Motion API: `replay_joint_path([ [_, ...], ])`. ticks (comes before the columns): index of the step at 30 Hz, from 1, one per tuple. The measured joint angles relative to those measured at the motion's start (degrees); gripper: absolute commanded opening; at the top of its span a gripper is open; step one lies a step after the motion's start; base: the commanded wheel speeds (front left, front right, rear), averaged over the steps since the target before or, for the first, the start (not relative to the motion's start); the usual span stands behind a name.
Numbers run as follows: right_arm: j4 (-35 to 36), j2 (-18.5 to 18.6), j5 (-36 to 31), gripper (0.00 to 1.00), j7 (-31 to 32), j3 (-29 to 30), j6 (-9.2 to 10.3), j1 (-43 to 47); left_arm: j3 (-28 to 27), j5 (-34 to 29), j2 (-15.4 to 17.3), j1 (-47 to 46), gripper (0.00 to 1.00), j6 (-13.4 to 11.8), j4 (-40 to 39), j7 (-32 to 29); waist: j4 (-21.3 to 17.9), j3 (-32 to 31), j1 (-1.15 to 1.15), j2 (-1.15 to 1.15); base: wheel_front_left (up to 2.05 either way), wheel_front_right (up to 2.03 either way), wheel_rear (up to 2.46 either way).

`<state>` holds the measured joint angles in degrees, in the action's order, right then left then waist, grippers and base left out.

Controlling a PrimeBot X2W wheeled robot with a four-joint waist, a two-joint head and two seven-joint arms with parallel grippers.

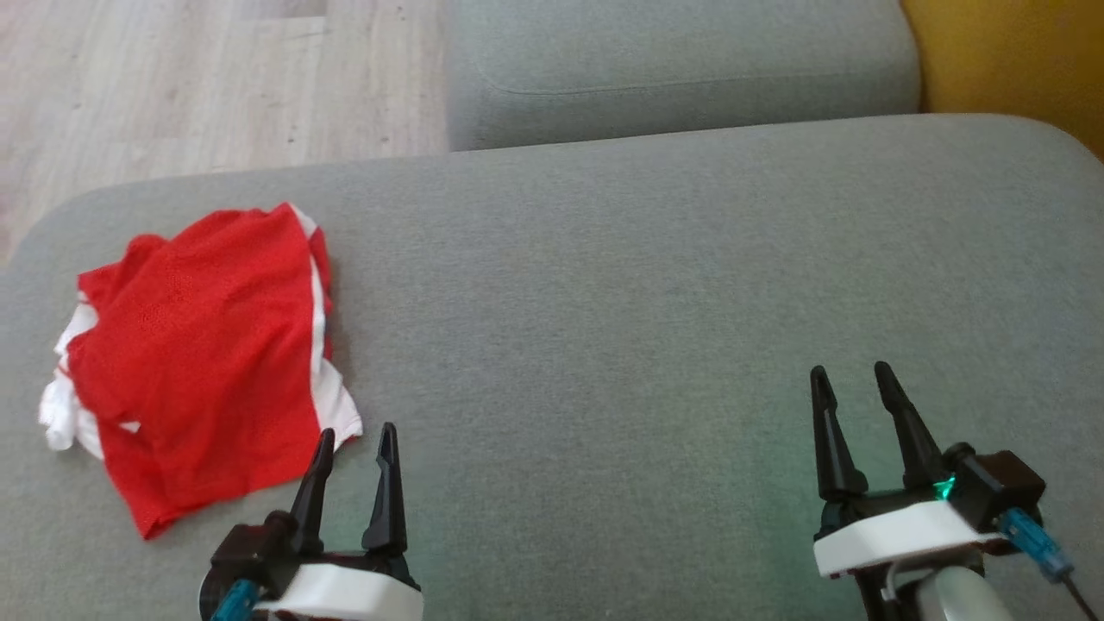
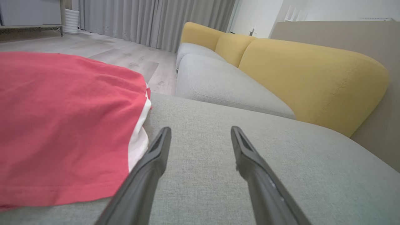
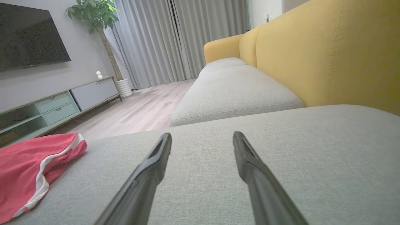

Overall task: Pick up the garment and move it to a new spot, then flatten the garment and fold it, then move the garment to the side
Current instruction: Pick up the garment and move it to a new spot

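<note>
The garment (image 1: 203, 354) is a red mesh piece with white trim, lying crumpled on the left part of a grey sofa cushion (image 1: 604, 328). It also appears at the left of the left wrist view as the garment (image 2: 62, 131), and low at the left of the right wrist view as the garment (image 3: 28, 165). My left gripper (image 1: 355, 435) is open just off the garment's near right corner, with nothing between its fingers. Over bare cushion far to the right, my right gripper (image 1: 851, 373) is open and empty.
A second grey seat cushion (image 1: 681, 69) lies beyond this one, with a yellow backrest (image 1: 1009, 60) at the right. Wooden floor (image 1: 216, 78) shows past the cushion's far left edge. A TV cabinet (image 3: 56, 103) and a potted plant (image 3: 97, 18) stand across the room.
</note>
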<state>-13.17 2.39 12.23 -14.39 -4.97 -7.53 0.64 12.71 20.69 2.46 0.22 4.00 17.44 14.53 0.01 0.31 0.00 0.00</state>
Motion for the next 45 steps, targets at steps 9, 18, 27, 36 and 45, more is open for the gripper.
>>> replay_joint_path([
  [9,0.03,0.00,1.48,1.00,0.01,-2.29,0.00,0.07,-1.47,-0.66,0.00,0.05,1.00,-0.56,0.01,0.00,4.31,-0.73,0.00,0.00,0.00,0.00,0.00],
  [18,0.00,0.01,2.69,1.00,0.00,-4.69,0.00,0.17,-3.91,-1.61,0.00,0.32,1.00,-1.07,0.05,0.00,10.20,-1.91,0.00,0.00,0.00,0.00,0.00],
  [27,-0.02,0.01,3.91,1.00,0.00,-6.97,0.00,1.01,-5.71,-2.46,0.02,1.85,1.00,-1.08,-0.05,0.00,15.67,-2.91,0.00,0.00,0.00,0.00,0.00],
  [36,0.02,0.01,4.61,1.00,0.00,-8.12,0.00,1.52,-7.10,-3.12,0.02,2.16,1.00,-0.98,0.00,0.00,19.21,-3.12,0.00,0.00,0.00,0.00,0.00],
  [45,0.26,0.01,4.31,1.00,0.01,-8.42,0.00,1.12,-8.95,-4.12,3.19,-1.56,1.00,0.11,0.73,-0.40,17.99,0.27,0.00,0.00,0.00,0.00,0.00],
])
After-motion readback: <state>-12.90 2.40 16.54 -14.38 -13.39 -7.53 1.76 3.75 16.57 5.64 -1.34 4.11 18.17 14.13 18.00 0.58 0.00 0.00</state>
